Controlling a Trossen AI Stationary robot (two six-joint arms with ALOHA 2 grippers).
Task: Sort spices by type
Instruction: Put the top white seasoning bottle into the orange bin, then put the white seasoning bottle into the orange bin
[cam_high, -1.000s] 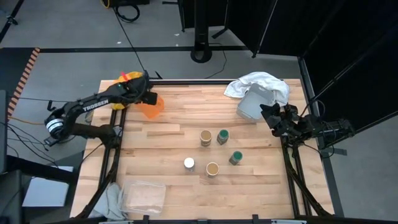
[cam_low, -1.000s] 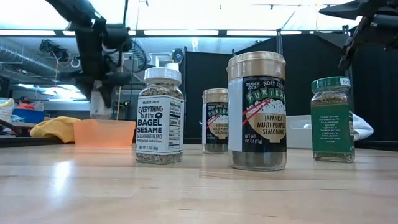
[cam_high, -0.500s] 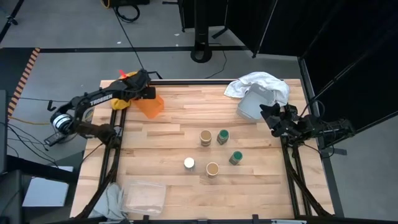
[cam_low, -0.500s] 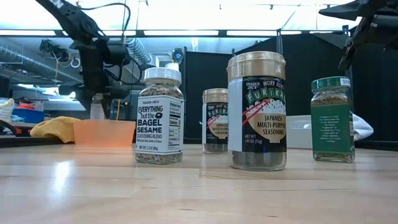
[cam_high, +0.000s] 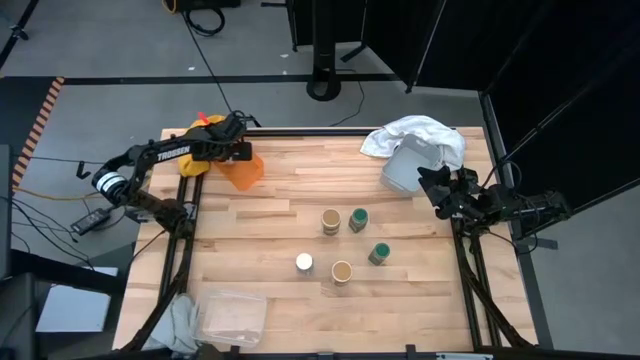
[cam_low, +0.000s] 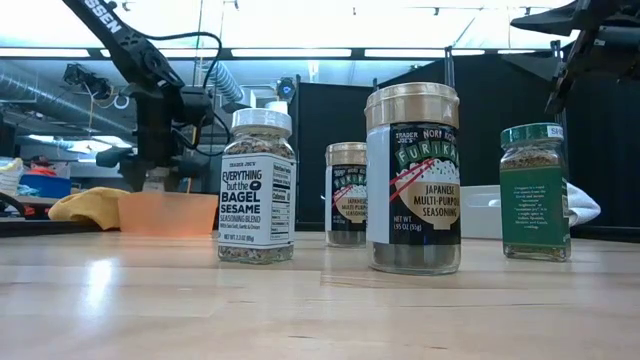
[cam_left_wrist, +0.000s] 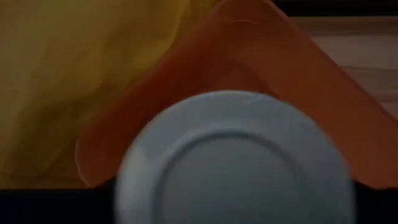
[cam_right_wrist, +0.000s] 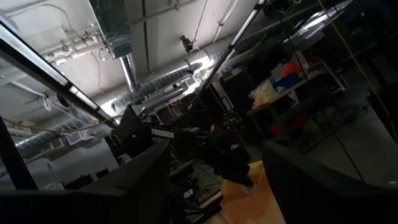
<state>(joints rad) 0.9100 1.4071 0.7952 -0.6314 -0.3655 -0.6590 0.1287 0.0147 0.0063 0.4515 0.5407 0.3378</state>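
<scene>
Five spice jars stand upright on the wood table: a tan-lid jar (cam_high: 331, 221) beside a green-lid jar (cam_high: 358, 219), a second green-lid jar (cam_high: 379, 253), a white-lid jar (cam_high: 304, 263) and a second tan-lid jar (cam_high: 342, 271). My left gripper (cam_high: 238, 152) is over the orange tray (cam_high: 247, 172) at the far left, opening around the other white-lid jar (cam_left_wrist: 233, 162). My right gripper (cam_high: 432, 186) waits in the air at the right edge, open, touching nothing. My left gripper comes down from above on the white-lid jar (cam_low: 156, 181), which stays upright below it. The jar's lower part sits behind the orange tray's wall (cam_low: 170, 213), so whether it rests on the tray floor cannot be seen. The fingers themselves do not show in the wrist view.
A yellow cloth (cam_high: 193, 164) lies against the orange tray at the far left corner. A grey tray (cam_high: 404, 172) in front of a white cloth (cam_high: 415, 135) sits far right. A clear tray (cam_high: 232, 315) and a grey cloth (cam_high: 180, 320) lie at the near left corner.
My left arm has stretched out over the far left corner, and its gripper has carried the white-lid jar down a little, toward the orange tray. The right arm and the five standing jars have kept still.
</scene>
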